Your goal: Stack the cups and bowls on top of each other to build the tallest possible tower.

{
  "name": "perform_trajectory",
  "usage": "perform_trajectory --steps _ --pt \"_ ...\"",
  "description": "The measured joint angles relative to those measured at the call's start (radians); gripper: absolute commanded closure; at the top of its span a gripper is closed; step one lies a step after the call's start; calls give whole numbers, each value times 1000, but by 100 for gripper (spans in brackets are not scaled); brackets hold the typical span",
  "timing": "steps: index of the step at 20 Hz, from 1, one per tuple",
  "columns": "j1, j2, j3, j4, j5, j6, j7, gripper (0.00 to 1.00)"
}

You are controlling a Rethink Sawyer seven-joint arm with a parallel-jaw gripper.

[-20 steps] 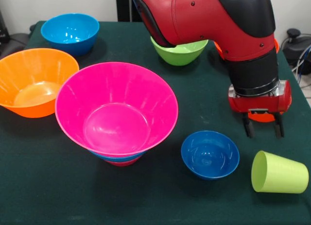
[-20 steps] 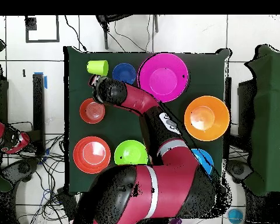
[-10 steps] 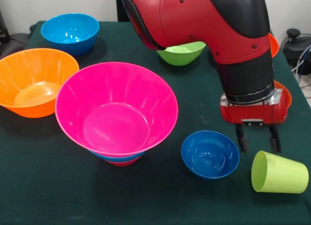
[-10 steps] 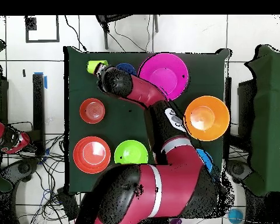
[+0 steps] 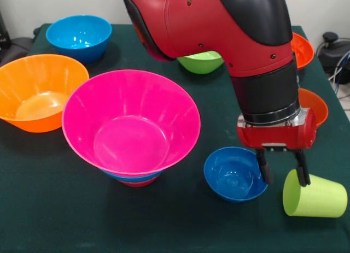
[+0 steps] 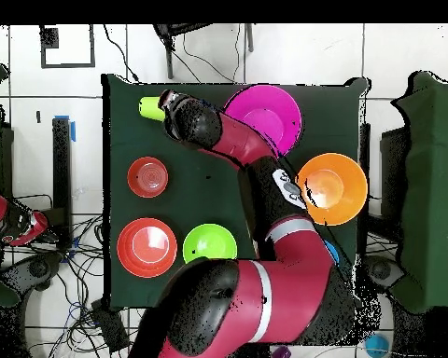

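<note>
The gripper (image 5: 280, 174) hangs with its two black fingers spread apart and nothing between them, tips low over the green cloth. One finger (image 5: 301, 175) sits against the open rim of the lime-green cup (image 5: 316, 196); the other hangs at the near edge of the small blue bowl (image 5: 234, 174). The cup lies on its side just beside and slightly below the jaws, mouth turned towards them, long axis running along the table and away from the bowl. So the jaws straddle the gap between bowl and cup, not the cup itself; I'd judge they must shift over the cup body, across its axis, before closing.

Further out on that bowl's side stands the large pink bowl (image 5: 131, 122), nested on a blue bowl (image 5: 136, 177), the tower so far. Beyond it sit the orange bowl (image 5: 38, 92) and a second blue bowl (image 5: 79, 37). Behind the arm lies a green bowl (image 5: 199, 62).
</note>
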Motion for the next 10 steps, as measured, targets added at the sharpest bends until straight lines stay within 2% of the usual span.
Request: perform_trajectory --steps 10 --pt "-83 82 117 -2 0 0 0 0"
